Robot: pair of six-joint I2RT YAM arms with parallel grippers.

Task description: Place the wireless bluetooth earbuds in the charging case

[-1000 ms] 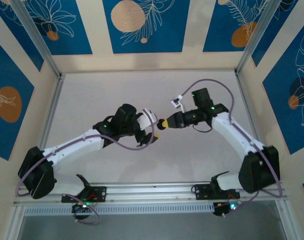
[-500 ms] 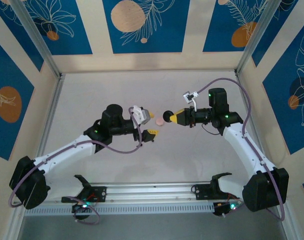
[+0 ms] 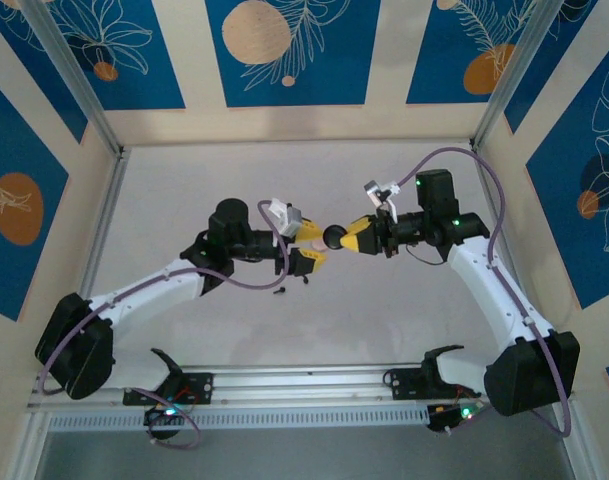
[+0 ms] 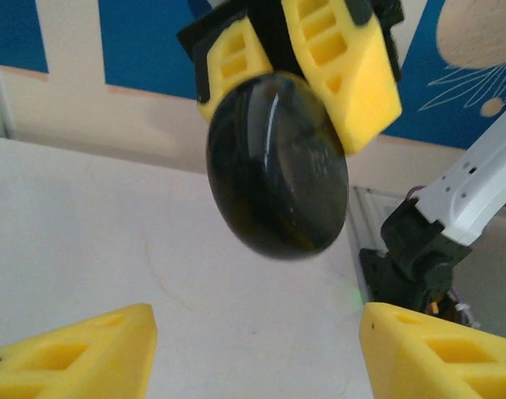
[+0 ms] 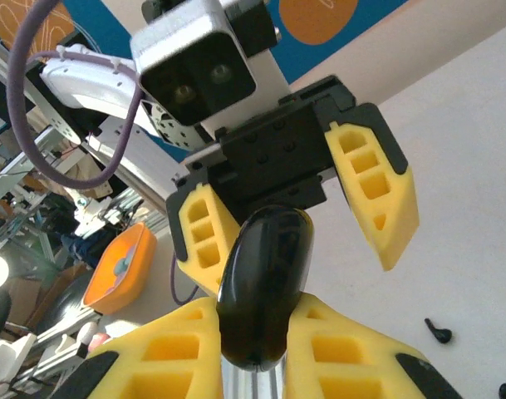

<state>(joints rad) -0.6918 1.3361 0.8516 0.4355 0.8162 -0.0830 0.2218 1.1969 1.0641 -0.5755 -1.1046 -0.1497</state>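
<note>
The right gripper [image 5: 265, 332] is pinching the glossy black charging case [image 4: 277, 166] across its flat faces, just ahead of the spread left gripper [image 4: 265, 353], whose fingers are flanking it without touching. The case is looking hard, light and probably slippery, so a hold across the faces suits it. A black earbud [image 5: 439, 332] is lying on the table [image 4: 70, 249] below both grippers.

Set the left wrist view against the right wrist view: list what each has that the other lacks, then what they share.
Left wrist view's extra: the right arm's white link, rising at the right edge of the picture.
Right wrist view's extra: a black earbud lying on the table, the camera box on the left wrist, and a purple cable.
Shared: the black charging case clamped in the right claw, with the left claw open and facing it.
</note>
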